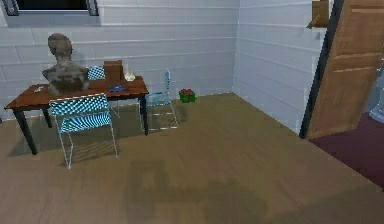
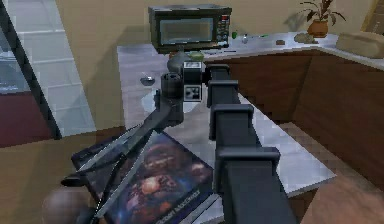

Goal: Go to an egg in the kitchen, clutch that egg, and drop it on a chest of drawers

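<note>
In the arm side view my dark arm (image 2: pixel 235 140) rises from the bottom edge over a grey kitchen counter (image 2: pixel 135 60). The gripper (image 2: pixel 90 178) reaches down and left from the two white squares (image 2: pixel 190 85), across the counter's near corner. A flat book with a dark picture cover (image 2: pixel 160 185) shows at the fingers. A rounded brownish blob (image 2: pixel 63 205) sits at the bottom left near the fingers' end; I cannot make out what it is. I cannot tell whether the gripper holds anything.
A microwave (image 2: pixel 188 27) stands at the counter's back, with a potted plant (image 2: pixel 320 15) farther right and wooden cabinets (image 2: pixel 340 95) below. The forward view has a wooden table (image 1: pixel 75 97) bearing a bust (image 1: pixel 62 62), blue wire chairs (image 1: pixel 85 120), and an open wooden door (image 1: pixel 350 65) at the right.
</note>
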Available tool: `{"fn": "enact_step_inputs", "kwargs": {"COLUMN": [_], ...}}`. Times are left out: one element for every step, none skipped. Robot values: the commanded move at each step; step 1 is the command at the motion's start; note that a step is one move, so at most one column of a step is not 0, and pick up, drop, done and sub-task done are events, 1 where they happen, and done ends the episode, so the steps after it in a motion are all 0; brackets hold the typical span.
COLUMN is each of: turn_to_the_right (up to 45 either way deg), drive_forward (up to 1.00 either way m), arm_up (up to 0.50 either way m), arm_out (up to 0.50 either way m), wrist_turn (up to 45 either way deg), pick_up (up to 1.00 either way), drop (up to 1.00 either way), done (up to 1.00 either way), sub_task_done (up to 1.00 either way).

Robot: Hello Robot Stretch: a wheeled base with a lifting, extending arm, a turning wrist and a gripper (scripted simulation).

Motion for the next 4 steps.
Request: {"fn": "enact_step_inputs", "kwargs": {"turn_to_the_right": [0.0,-45.0,-45.0,-18.0], "drive_forward": [0.0,0.0,0.0,0.0], "arm_up": [0.0,0.0,0.0,0.0], "arm_out": [-0.24,0.0,0.0,0.0], "wrist_turn": [0.0,0.0,0.0,0.0], "pick_up": [0.0,0.0,0.0,0.0], "drop": [0.0,0.0,0.0,0.0], "done": [0.0,0.0,0.0,0.0], "sub_task_done": [0.0,0.0,0.0,0.0]}}
